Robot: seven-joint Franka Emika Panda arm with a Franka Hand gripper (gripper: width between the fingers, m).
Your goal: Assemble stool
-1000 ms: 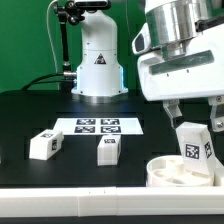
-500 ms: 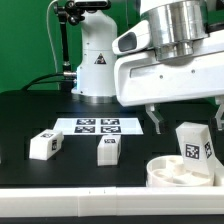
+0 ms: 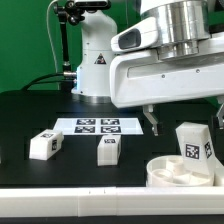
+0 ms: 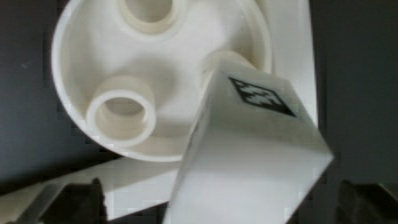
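The white round seat [image 3: 170, 176] lies at the front, on the exterior view's right, sockets up. One tagged white leg [image 3: 193, 146] stands in it, roughly upright. My gripper [image 3: 185, 118] hangs just above that leg, open, with its fingers [image 3: 152, 120] spread wide on either side and touching nothing. In the wrist view the leg [image 4: 249, 150] fills the middle between the dark fingertips [image 4: 71, 200], with the seat [image 4: 89, 60] and its round sockets behind it. Two more tagged legs [image 3: 43, 144] [image 3: 108, 150] lie loose on the black table.
The marker board [image 3: 98, 126] lies flat behind the loose legs. The robot's white base [image 3: 97, 60] stands at the back. A white strip [image 4: 295, 40] runs along the seat's edge in the wrist view. The table's front edge is close to the seat.
The hand has turned about its vertical axis, so its broad side now faces the exterior camera, and its fingers stand wide apart. The leg stays standing in the seat.
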